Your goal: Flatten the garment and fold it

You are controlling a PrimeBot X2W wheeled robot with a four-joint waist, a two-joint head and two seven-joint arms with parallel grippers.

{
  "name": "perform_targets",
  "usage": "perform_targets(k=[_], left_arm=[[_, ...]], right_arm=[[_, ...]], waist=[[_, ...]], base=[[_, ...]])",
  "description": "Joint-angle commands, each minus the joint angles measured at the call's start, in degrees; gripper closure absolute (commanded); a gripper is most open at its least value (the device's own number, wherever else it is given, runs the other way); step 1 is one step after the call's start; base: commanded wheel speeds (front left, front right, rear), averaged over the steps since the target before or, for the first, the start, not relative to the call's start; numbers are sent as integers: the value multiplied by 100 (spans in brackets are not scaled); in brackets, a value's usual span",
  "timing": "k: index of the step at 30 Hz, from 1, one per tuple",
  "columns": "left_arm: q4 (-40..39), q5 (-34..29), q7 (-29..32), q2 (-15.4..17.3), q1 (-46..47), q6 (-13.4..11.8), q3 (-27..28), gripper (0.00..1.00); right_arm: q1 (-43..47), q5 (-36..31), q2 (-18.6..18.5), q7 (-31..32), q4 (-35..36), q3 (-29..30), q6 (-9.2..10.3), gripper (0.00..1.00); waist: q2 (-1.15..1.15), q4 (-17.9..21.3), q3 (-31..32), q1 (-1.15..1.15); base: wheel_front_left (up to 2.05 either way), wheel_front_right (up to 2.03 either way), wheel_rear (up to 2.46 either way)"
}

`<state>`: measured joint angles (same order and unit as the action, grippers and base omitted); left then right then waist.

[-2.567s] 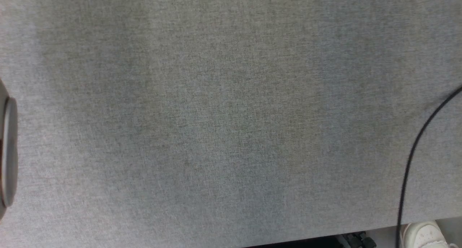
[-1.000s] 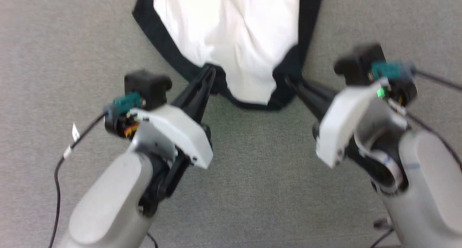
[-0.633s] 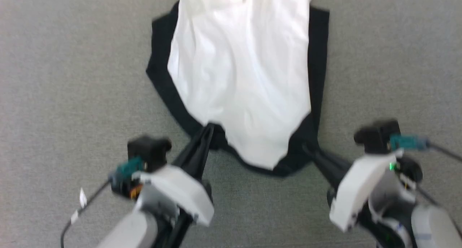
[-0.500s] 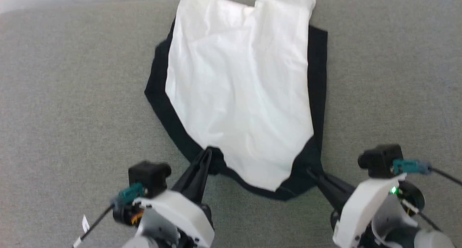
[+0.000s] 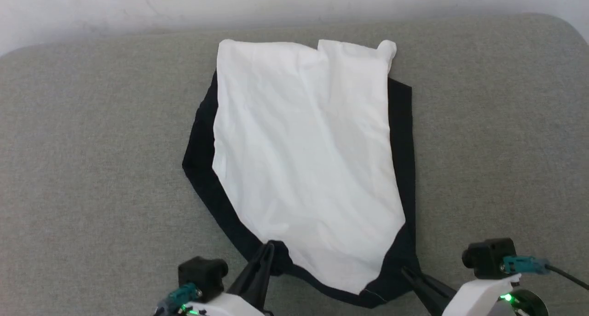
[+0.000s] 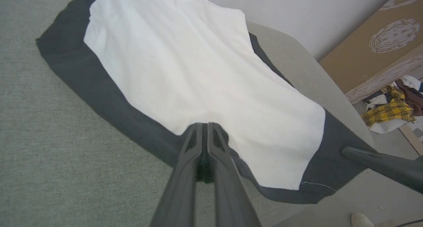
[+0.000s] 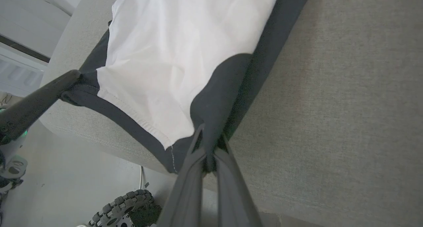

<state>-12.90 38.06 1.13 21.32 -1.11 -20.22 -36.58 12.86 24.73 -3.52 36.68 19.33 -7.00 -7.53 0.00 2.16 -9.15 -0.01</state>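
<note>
The T-shirt [image 5: 303,169] is lying spread out around the middle of the gray fabric-covered counter [image 5: 92,169]. The white body faces up, and black fabric pokes out along both long sides and around the near end. The far end sits close to the counter's back edge, right by the white wall [image 5: 138,3]. Up there on the right there's a small overlapping fold and a little bunched corner. The white part has a few light wrinkles, but it's mostly flat.

The left gripper [image 5: 268,248] is at the near left corner of the shirt, right where the black meets the white. Its jaws are squeezed together with a bit of black cloth pinched between them. The right gripper [image 5: 408,273] is doing the same at the near right corner, jaws clamped tight on black fabric. The black band along the near end runs between the two grippers, not far from the counter's front edge.

Off to the side in the left wrist view there's a cardboard box [image 6: 380,45] and a pile of clothes [image 6: 393,111] on the floor [image 6: 380,194], including something in yellow plaid. The right wrist view catches a wheel [image 7: 122,207] down below the counter's front edge.
</note>
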Motion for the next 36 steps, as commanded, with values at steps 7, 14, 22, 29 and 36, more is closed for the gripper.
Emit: perform_targets(k=[7,14,22,29,36], left_arm=[[401,-81,-109,-38,-128,-54,-71,100],[1193,107,75,-168,113,52,-64,100],[2076,285,196,-390,596,293,-51,100],[2700,368,281,-562,911,355,-45,100],[2624,519,79,-659,921,343,137,5]], right_arm=[[98,-482,32,-560,-227,-38,4,100],[-186,-754,39,-885,-1038,-287,4,100],[-714,-836,44,-1092,-2105,-376,4,100],[-1105,-897,51,-1257,-2793,-382,4,100],[-1215,-781,57,-1340,-2733,-236,4,0]], waist=[[0,26,111,1],[0,1,103,1],[0,-39,-28,1],[0,-74,-114,1],[0,-73,-102,1]], base=[[0,0,0],[0,0,0],[0,0,0],[0,0,0],[0,0,0]])
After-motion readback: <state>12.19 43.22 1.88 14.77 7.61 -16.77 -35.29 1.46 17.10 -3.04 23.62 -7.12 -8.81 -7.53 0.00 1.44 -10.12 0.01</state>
